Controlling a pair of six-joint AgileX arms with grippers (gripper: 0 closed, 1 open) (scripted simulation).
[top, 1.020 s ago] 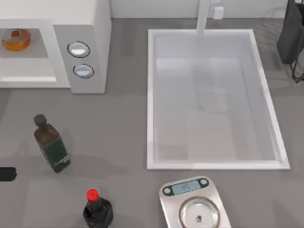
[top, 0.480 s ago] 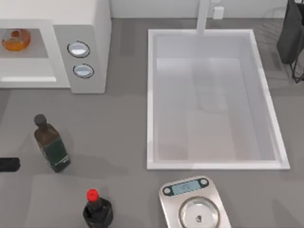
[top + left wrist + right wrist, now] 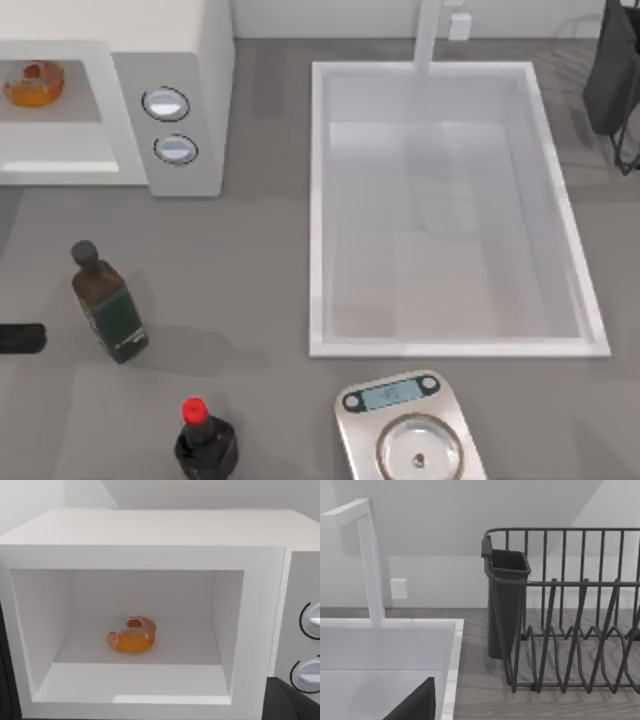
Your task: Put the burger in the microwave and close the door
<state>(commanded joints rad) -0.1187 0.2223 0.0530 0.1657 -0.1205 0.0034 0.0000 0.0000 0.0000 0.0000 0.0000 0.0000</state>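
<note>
The white microwave (image 3: 190, 60) stands at the table's back left with its cavity open toward the front. The orange-brown burger (image 3: 35, 82) lies on the cavity floor, seen head-on in the left wrist view as burger (image 3: 131, 635) inside the microwave (image 3: 150, 530). My left gripper (image 3: 22, 338) is at the top view's left edge, well in front of the microwave, open and holding nothing; one dark finger (image 3: 295, 705) shows. I cannot tell whether the dark strip (image 3: 4, 670) beside the cavity is the door. My right gripper (image 3: 415, 705) is parked by the sink.
A dark green bottle (image 3: 108, 305) and a red-capped black bottle (image 3: 203, 440) stand in front of the microwave. The white sink (image 3: 320, 200) takes the middle, a kitchen scale (image 3: 410, 430) sits at the front, and a dark dish rack (image 3: 560, 610) stands at the back right.
The dark tip of my left arm has crept a little farther back along the left edge, toward the microwave. The burger and the rest have not moved.
</note>
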